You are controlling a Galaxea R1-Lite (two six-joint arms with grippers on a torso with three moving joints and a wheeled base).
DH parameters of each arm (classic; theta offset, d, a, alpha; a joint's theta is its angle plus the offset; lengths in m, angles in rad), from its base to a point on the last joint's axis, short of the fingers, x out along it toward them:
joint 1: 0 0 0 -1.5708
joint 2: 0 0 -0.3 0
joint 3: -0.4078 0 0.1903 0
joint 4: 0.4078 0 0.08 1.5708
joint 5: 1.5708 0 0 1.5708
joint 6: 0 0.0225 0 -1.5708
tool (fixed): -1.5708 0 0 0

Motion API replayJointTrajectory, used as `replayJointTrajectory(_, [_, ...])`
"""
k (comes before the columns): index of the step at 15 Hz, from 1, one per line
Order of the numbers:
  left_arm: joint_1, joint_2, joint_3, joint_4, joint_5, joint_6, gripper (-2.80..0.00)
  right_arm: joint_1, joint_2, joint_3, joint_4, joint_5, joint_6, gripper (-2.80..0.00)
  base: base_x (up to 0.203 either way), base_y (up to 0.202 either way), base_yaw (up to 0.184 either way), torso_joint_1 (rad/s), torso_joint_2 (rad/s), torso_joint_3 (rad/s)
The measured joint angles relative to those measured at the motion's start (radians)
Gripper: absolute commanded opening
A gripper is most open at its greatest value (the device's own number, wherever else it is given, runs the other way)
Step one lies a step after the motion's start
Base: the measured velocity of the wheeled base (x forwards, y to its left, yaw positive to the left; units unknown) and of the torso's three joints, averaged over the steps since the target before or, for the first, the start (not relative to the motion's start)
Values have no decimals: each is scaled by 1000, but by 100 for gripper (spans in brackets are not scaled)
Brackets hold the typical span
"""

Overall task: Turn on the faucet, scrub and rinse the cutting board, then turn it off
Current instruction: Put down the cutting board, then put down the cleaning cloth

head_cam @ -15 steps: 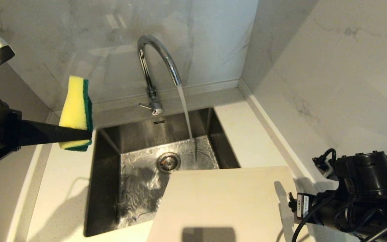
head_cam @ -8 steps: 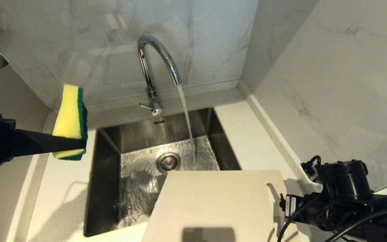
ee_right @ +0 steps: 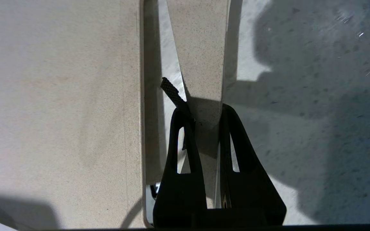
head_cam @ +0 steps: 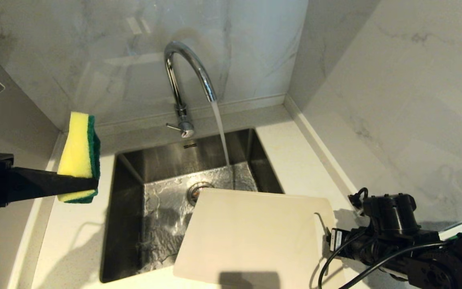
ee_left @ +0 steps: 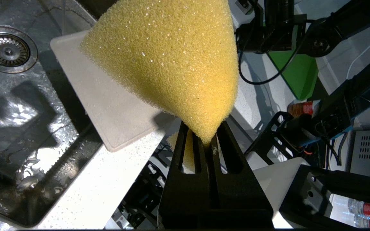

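With water seen running from the faucet [head_cam: 187,76] at top centre, the cutting board [head_cam: 251,237], low centre over the sink [head_cam: 134,168], is pinched by the right gripper [ee_right: 206,112] fingers, the sponge [head_cam: 79,156] at left by the left gripper [ee_left: 208,141], scrubbing, rinsing and shut-off judged outstanding; no writing can be read.

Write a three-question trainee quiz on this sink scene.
1. True or false: water is running from the faucet.
2. What does the left end effector hold? A) a cup B) the sponge C) nothing
3. Fill in: the right end effector grips the board at the strip beside its handle ____.

Key: 1 true. 2 B. 3 cut-out: the strip sits between the jaws in the right wrist view, and the board hangs partly over the sink.
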Motion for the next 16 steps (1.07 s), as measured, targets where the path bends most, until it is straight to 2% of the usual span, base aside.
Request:
replayJointTrajectory(1, [0,-3,4,0,0,0,-280,-11,13,0,-18,0,0,-280,0,0,0,0,0,0])
replayJointTrajectory(2, [0,-5,6,0,0,0,-280,-19,21,1,-27,1,0,0,0,0,0,0,0,0])
replayJointTrajectory(11, [0,-13,16,0,-3,0,-280,-25,-41,4,-24,-1,22,0,0,0,0,0,0,0])
replayJointTrajectory(14, [0,-16,14,-1,-2,0,-280,-25,-122,0,35,-6,21,0,0,0,0,0,0,0])
replayJointTrajectory(16, [0,-16,9,-2,-3,-1,-280,-24,-201,-22,127,-10,20,0,0,0,0,0,0,0])
